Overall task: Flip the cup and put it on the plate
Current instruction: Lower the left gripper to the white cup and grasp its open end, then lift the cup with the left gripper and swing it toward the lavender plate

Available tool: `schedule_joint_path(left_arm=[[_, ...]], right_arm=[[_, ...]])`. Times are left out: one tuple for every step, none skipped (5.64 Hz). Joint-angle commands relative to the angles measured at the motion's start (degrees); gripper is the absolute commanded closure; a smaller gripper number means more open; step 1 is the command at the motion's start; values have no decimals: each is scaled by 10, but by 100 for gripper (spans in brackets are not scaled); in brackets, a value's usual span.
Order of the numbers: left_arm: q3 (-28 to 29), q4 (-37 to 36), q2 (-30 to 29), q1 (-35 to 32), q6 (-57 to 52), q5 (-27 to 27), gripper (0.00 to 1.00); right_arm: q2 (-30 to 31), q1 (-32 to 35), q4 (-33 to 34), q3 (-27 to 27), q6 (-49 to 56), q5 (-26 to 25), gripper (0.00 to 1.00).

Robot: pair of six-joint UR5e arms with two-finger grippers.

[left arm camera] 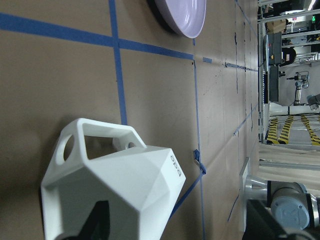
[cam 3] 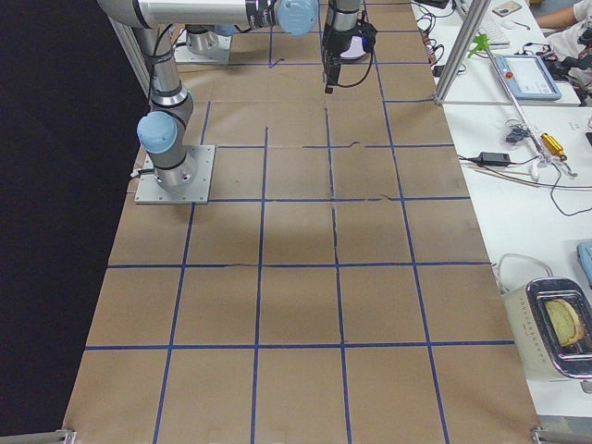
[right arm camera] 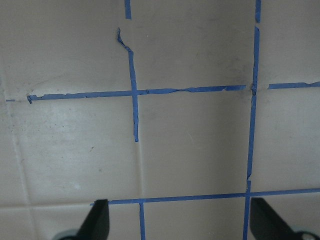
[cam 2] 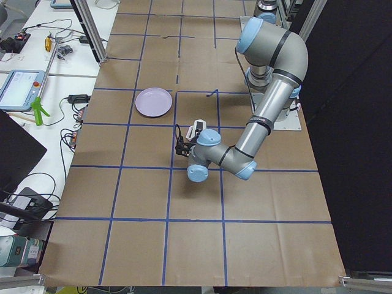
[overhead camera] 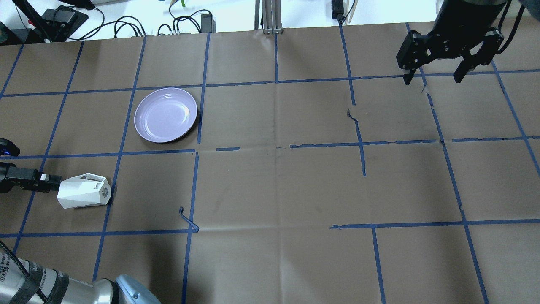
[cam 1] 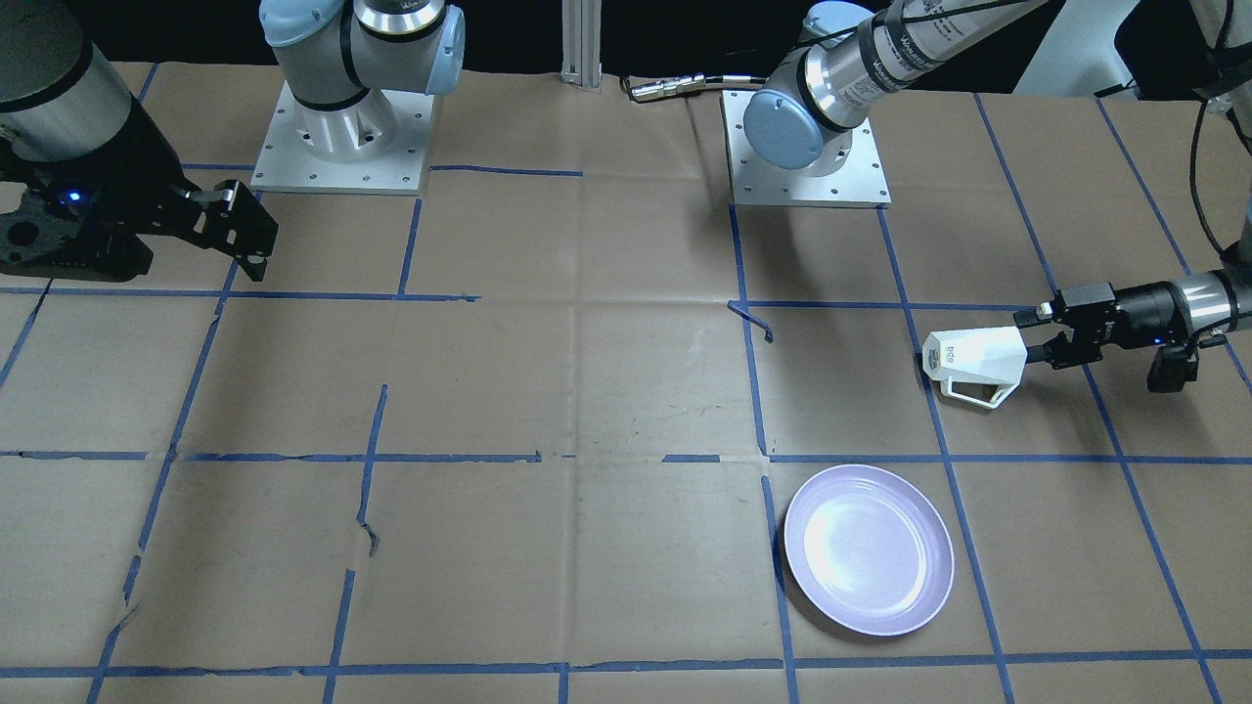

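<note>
Cup [cam 1: 978,357], tipped on its side, has the still-open L gripper at its rim end, base pointing away, handle toward plate [cam 1: 869,550]. Can't tell if it touches the surface. Plate lies flat in a neighbouring grid square, well apart. R gripper [overhead camera: 432,78] hangs wide open, holding nothing, at opposite end of paper-covered table [cam 1: 587,391] w/ blue tape grid [cam 1: 460,457]. Benches [cam 3: 518,139] w/ cables [overhead camera: 126,27] flank it. Count: 1 cup, 1 plate, 2 grippers.
</note>
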State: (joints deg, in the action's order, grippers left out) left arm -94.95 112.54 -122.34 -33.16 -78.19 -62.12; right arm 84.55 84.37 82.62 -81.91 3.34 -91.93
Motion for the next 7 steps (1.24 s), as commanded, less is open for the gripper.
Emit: schedule_joint_path(left_arm=[[-5, 1, -2, -13, 1, -1, 91], [-4, -1, 4, -17, 4, 0, 100], [4, -1, 19, -21, 14, 2, 100], [10, -3, 53, -50, 49, 3, 100], [19, -5, 113, -90, 122, 17, 100], [27, -25, 160, -142, 191, 13, 100], [27, -108, 187, -218, 232, 8, 100]], right_arm=[[0, 0, 0, 0, 0, 0, 0], [0, 0, 0, 0, 0, 0, 0], [0, 0, 0, 0, 0, 0, 0], [0, 0, 0, 0, 0, 0, 0], [0, 0, 0, 0, 0, 0, 0], [0, 0, 0, 0, 0, 0, 0], [0, 0, 0, 0, 0, 0, 0]])
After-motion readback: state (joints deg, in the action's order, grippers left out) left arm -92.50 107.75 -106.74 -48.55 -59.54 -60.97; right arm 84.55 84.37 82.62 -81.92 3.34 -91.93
